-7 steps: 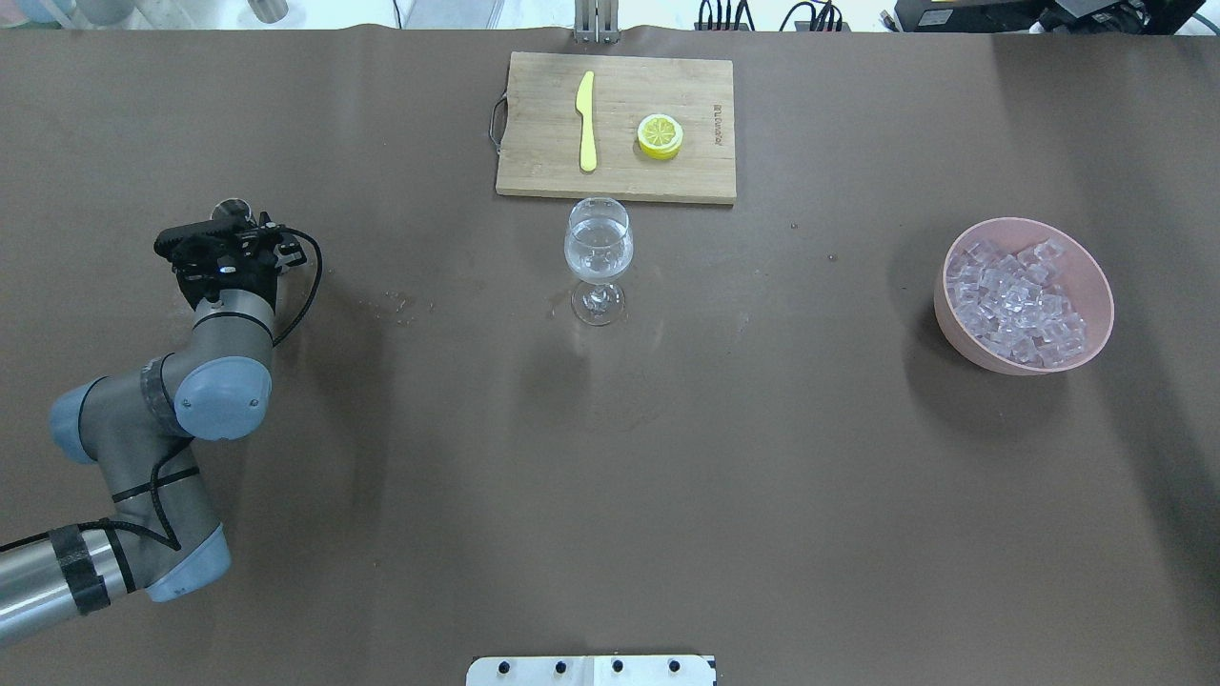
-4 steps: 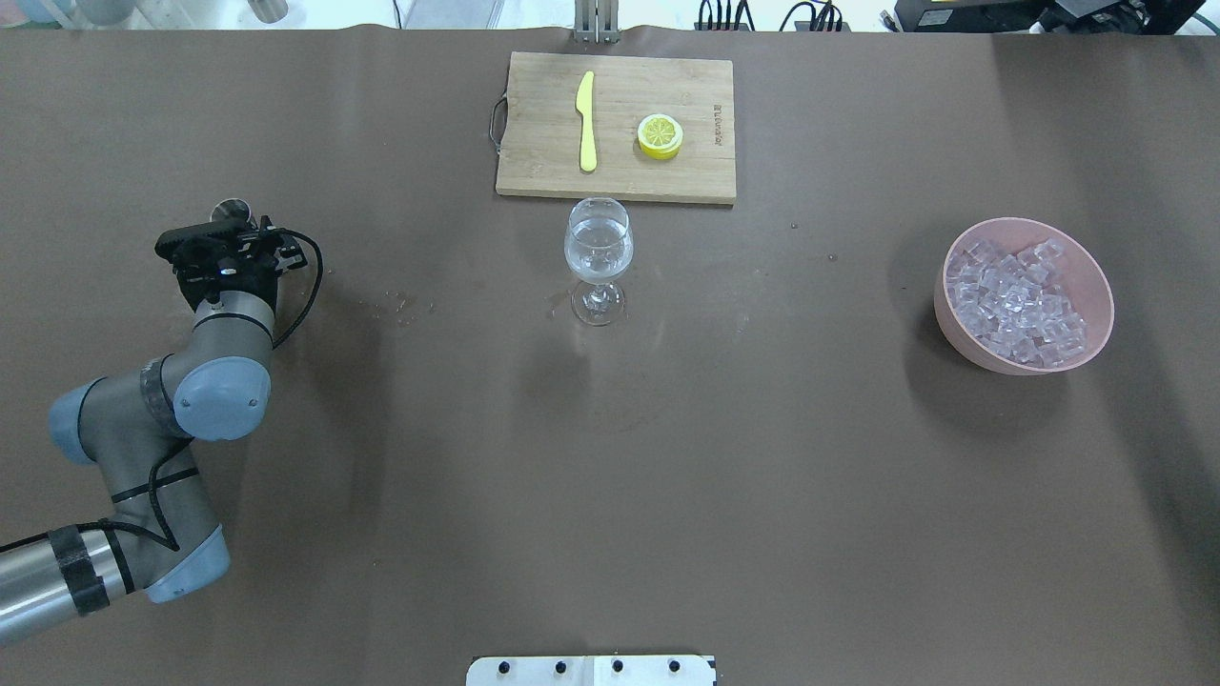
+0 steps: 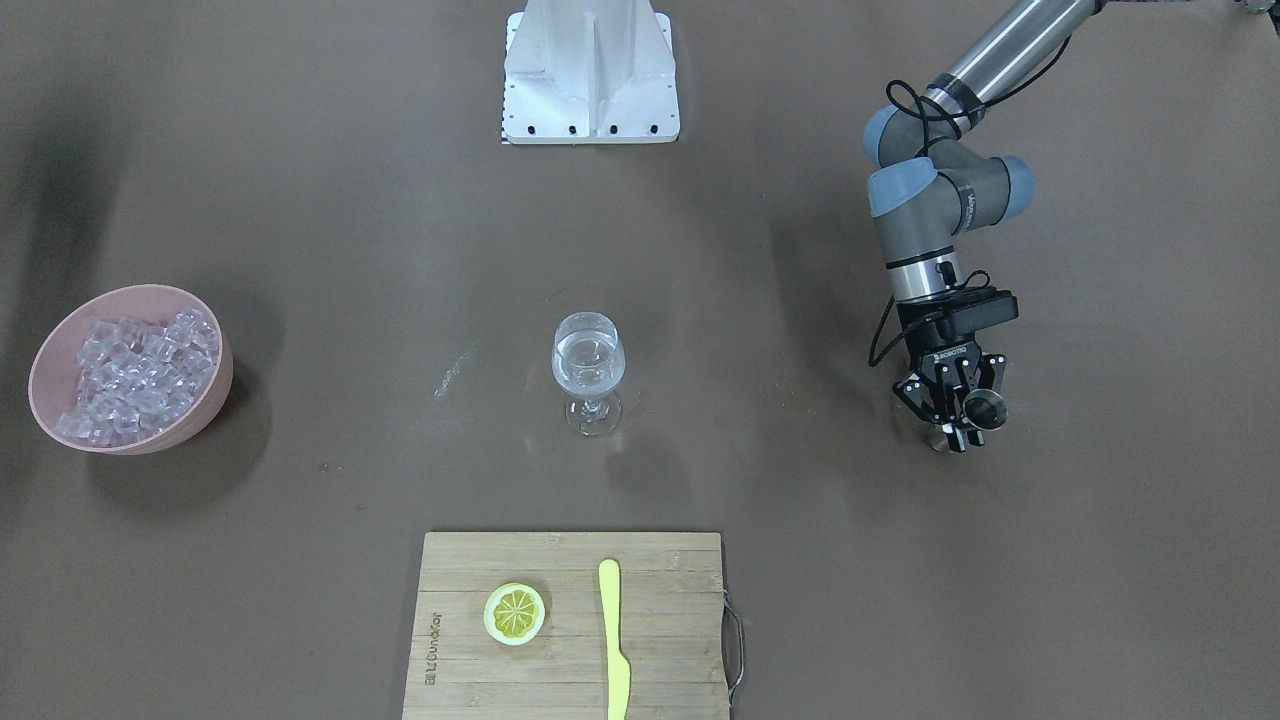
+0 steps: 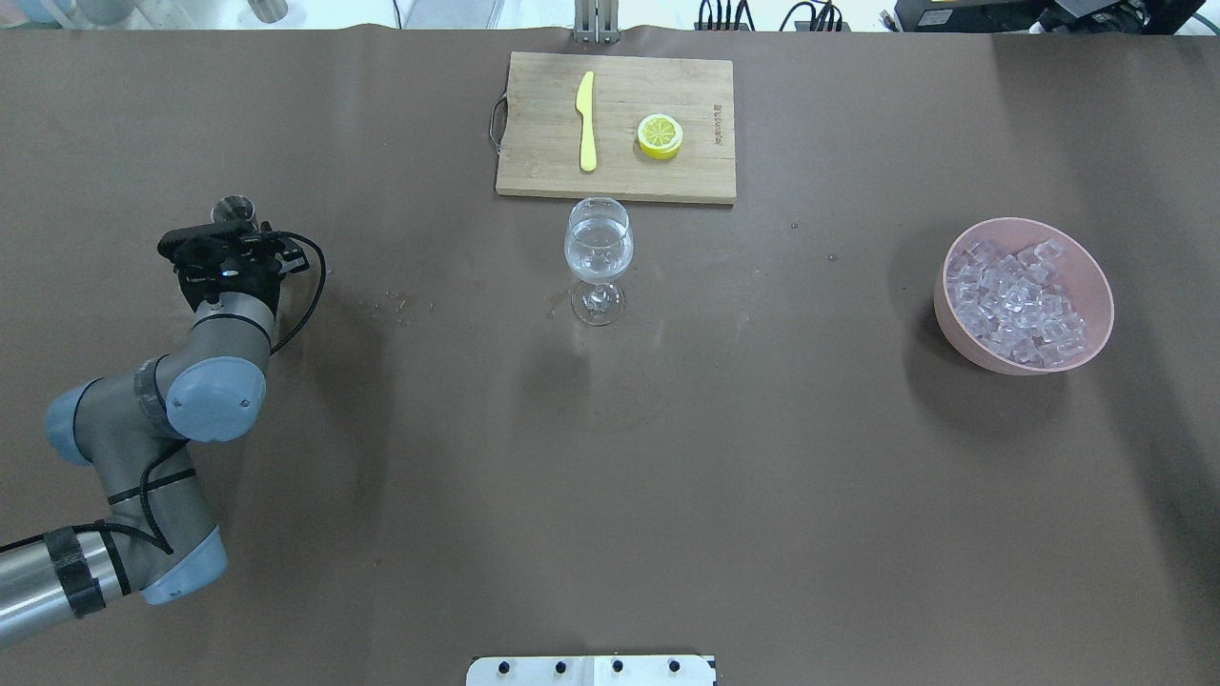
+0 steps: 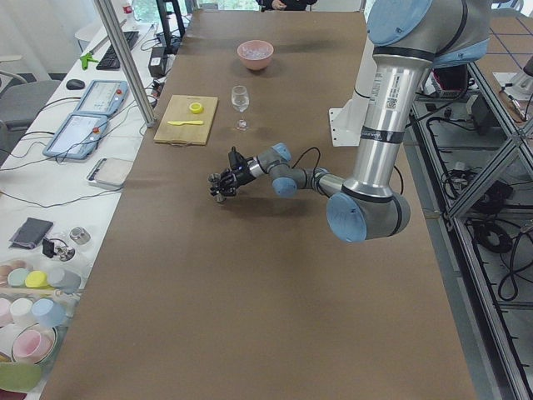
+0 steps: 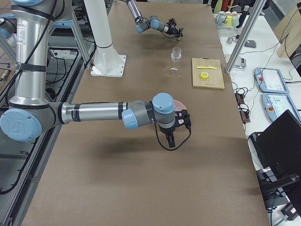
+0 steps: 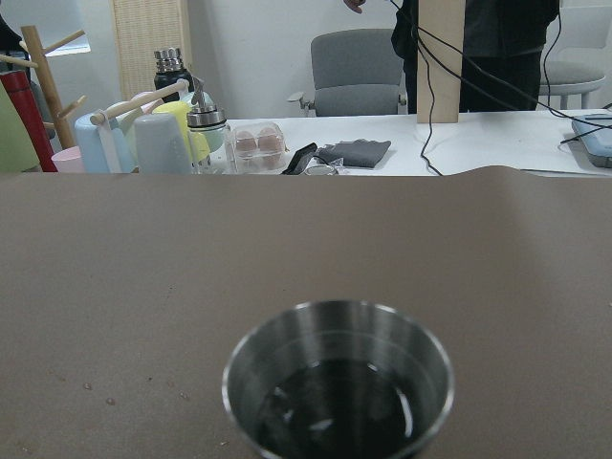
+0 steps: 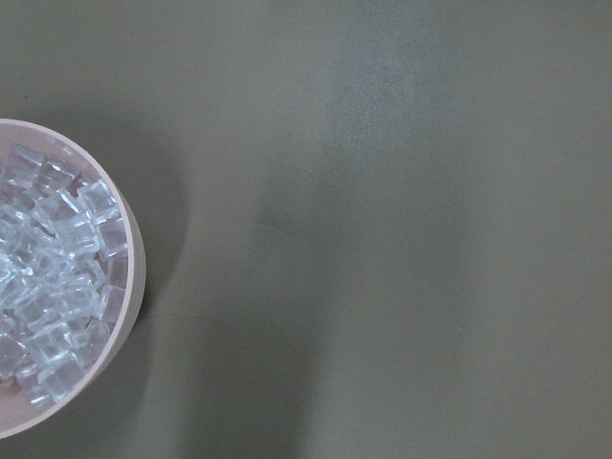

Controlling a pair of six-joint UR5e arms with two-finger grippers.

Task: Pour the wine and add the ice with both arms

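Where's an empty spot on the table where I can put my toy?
Biggest bare patch: between the wine glass and the white pedestal. Also bare between the glass and the pink bowl. Crowded: the cutting board close beside the glass, and around the steel cup by the left gripper.

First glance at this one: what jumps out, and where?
A clear stemmed wine glass holding clear liquid stands mid-table, near the wooden cutting board. At the robot's right end sits a pink bowl heaped with ice cubes; at its left, the black hand is at a small steel cup.
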